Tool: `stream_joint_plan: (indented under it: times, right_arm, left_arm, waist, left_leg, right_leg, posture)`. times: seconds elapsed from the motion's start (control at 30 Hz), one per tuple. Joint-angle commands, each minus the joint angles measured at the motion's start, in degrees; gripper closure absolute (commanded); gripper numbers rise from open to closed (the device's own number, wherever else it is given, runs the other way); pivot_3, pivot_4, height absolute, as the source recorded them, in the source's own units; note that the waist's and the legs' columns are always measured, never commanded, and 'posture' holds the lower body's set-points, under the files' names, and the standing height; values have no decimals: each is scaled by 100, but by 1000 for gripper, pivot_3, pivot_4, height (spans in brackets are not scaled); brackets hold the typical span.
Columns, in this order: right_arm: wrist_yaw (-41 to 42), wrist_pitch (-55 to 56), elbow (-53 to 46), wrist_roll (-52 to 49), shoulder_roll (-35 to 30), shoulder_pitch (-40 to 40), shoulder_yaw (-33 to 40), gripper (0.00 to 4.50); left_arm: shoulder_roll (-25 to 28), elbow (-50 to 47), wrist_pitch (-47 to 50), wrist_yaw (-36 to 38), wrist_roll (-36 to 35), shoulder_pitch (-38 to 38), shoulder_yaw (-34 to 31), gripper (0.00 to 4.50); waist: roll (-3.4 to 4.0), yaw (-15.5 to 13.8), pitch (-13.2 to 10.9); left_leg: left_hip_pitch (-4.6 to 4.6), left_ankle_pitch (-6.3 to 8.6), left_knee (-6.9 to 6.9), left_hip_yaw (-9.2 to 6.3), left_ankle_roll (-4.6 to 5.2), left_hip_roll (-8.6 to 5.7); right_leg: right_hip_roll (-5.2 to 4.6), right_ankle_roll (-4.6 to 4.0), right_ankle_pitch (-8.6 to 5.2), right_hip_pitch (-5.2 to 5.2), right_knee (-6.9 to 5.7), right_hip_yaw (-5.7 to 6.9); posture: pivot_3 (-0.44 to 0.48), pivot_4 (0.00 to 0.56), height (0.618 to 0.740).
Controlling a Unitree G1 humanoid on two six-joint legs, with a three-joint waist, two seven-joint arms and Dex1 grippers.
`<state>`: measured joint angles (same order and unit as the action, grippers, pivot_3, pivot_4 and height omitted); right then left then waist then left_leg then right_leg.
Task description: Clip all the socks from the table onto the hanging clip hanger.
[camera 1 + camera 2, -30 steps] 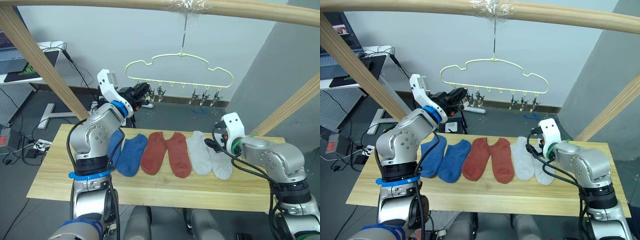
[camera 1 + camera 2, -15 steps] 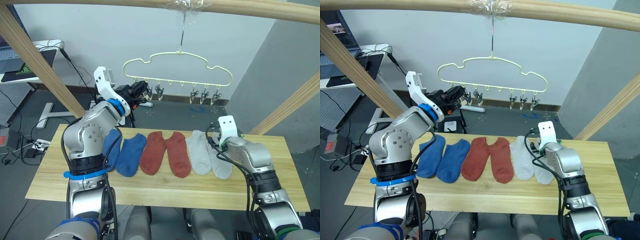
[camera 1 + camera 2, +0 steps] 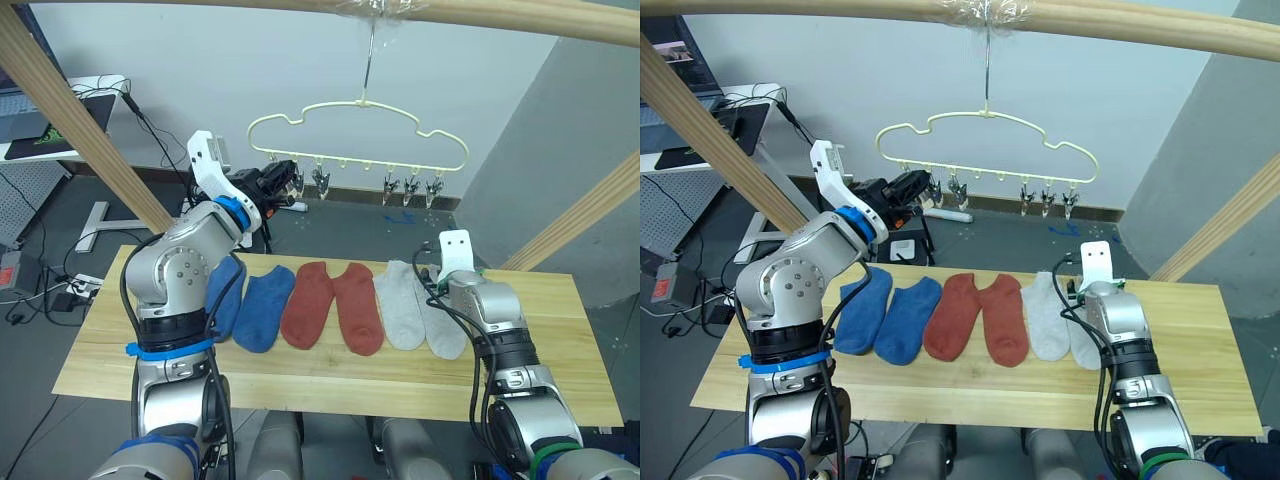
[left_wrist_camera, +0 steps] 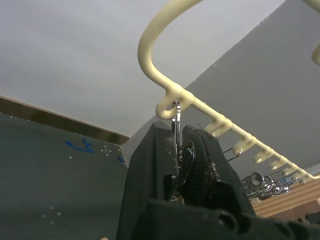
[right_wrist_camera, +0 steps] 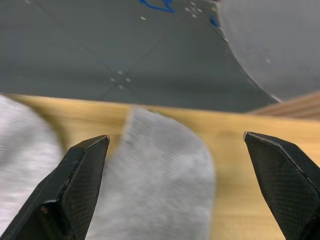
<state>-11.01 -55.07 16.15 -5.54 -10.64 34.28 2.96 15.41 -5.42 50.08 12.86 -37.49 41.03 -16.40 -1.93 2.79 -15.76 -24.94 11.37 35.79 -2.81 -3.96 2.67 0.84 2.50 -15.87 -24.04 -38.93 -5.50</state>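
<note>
Left claw is up at upper centre-left of the head view, clenched on the end clip at the left end of the hanger; wrist view shows the clip's metal pinched between the two fingers. Right claw is spread wide, low over the rightmost grey sock, fingers either side of its cuff end, not touching it yet by the look.

Six socks lie flat in a row mid-frame on the surface: two blue, two red, two grey. None clipped yet, so the task is barely begun.

Step in hand, as I read it: pick the grey sock. Best to drop straight down and pinch near the cuff edge, taking one sock only since the neighbour grey touches it. Left should keep the clip squeezed and the hanger steady; it hangs free from its hook, so it could swing.

No containers in view.
</note>
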Motion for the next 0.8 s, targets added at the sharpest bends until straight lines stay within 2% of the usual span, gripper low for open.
stream_joint_plan:
  times: [0.03,0.4,0.5,0.8]
  right_arm:
    - [-176,-351,-289,102,127,-139,224,0]
    - [-622,-1047,-223,-115,907,-167,1500,0]
    - [-701,-1053,-147,-7,917,-106,1611,580]
    - [-628,-1052,-154,22,915,-85,1635,3652]
  left_arm:
    - [37,-295,-21,-33,-85,15,-11,4282]
    - [51,-218,-78,-26,-64,59,16,4282]
    - [62,-197,-77,-23,-67,69,12,4282]
    - [96,-120,-8,24,-148,102,-36,4282]
  waist:
    - [0,-5,0]
    - [0,-1,0]
    - [0,9,0]
    - [0,-33,0]
  left_leg:
    - [0,0,-1,-1,0,0]
    - [2,0,2,-3,0,0]
    - [2,0,2,-3,0,0]
    - [2,0,3,-3,0,-1]
  right_leg:
    - [0,0,0,0,0,0]
    - [0,2,-1,3,-2,2]
    - [0,2,-1,3,-2,2]
    - [-1,8,-3,5,0,3]
  posture:
    - [18,282,740]
    - [16,284,740]
    - [15,285,740]
    - [8,288,740]
